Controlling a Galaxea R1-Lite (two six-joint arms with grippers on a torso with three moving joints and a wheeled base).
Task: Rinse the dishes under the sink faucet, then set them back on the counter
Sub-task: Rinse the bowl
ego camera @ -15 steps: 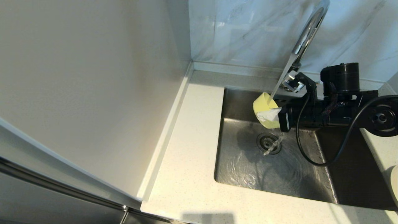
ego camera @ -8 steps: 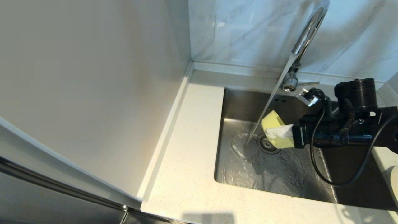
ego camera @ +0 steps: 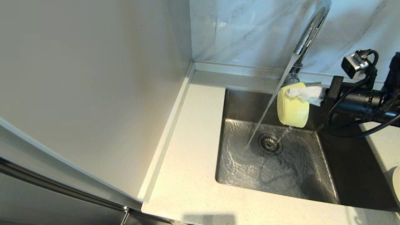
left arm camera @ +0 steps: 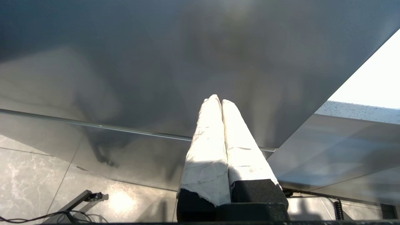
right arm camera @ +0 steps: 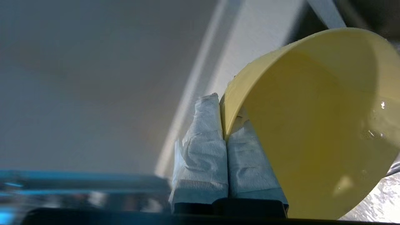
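Beside the faucet (ego camera: 307,34) stream, my right gripper (ego camera: 300,92) pinched the bowl (ego camera: 293,104) rim, tipped and draining. I judged holding it over the sink (ego camera: 275,175) wisest.

My left gripper (left arm camera: 218,101) sat clenched, empty.

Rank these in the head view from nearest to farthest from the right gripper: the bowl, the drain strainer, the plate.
1. Bowl: held in the right gripper, tipped over the sink.
2. Drain strainer: below, on the sink floor.
3. Plate: at the right edge, on the counter.

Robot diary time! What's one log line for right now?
right gripper: shut on bowl rim, tipped, dripping | faucet: running into sink | left gripper: shut, parked
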